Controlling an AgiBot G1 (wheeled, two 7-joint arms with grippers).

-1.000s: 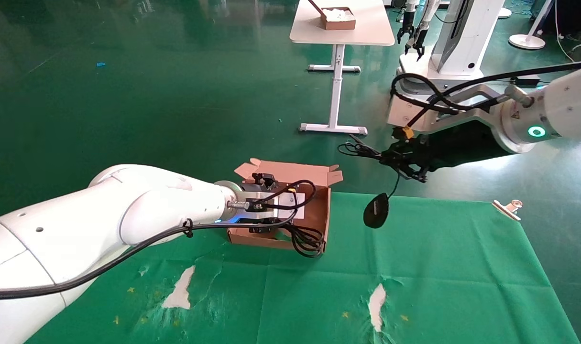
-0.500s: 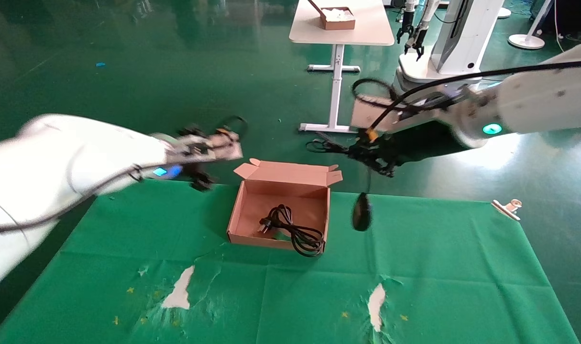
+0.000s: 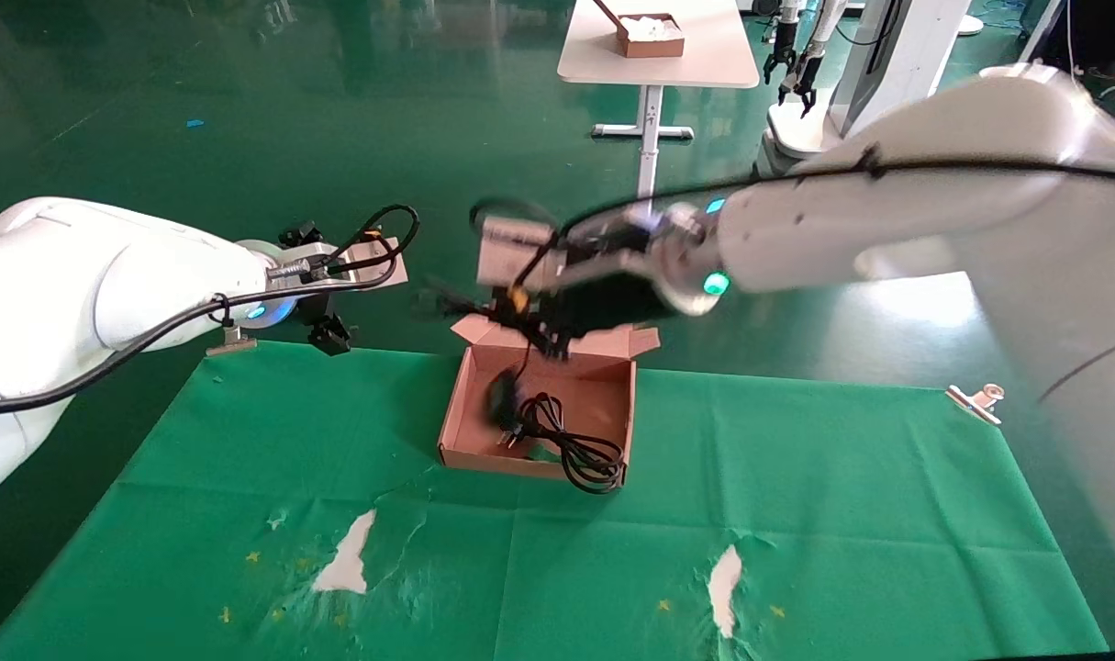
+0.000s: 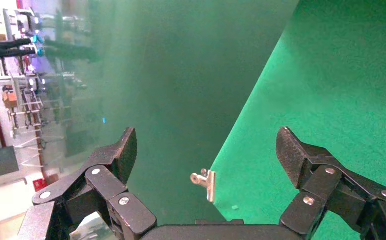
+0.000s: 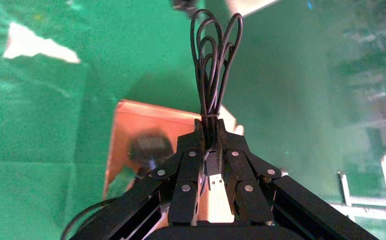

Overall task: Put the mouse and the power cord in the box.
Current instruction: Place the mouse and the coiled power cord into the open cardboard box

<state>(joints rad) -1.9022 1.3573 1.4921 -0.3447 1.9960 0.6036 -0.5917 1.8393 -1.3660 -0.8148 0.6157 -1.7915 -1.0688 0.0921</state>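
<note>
The open brown box (image 3: 493,456) sits on the green cloth. The black power cord (image 3: 571,447) lies coiled inside it, one loop hanging over the front right corner. My right gripper (image 3: 531,329) hovers over the box's back edge, shut on the mouse's bundled thin cable (image 5: 213,55). The USB plug (image 5: 215,180) shows between its fingers. The mouse (image 3: 500,400) dangles, blurred, from that cable just inside the box (image 5: 131,120), beside the cord. My left gripper (image 3: 318,294) is open and empty, off the cloth's back left corner, well clear of the box.
Metal clips hold the cloth at its back left (image 4: 206,182) and back right (image 3: 975,399) corners. The cloth has torn white patches (image 3: 346,551) near the front. Far behind stand a white table (image 3: 658,64) with a small box and another robot (image 3: 878,64).
My left arm has pulled out of the box to the left, leaving the power cord inside. My right arm has swung left, carrying the hanging mouse from beside the box to over it.
</note>
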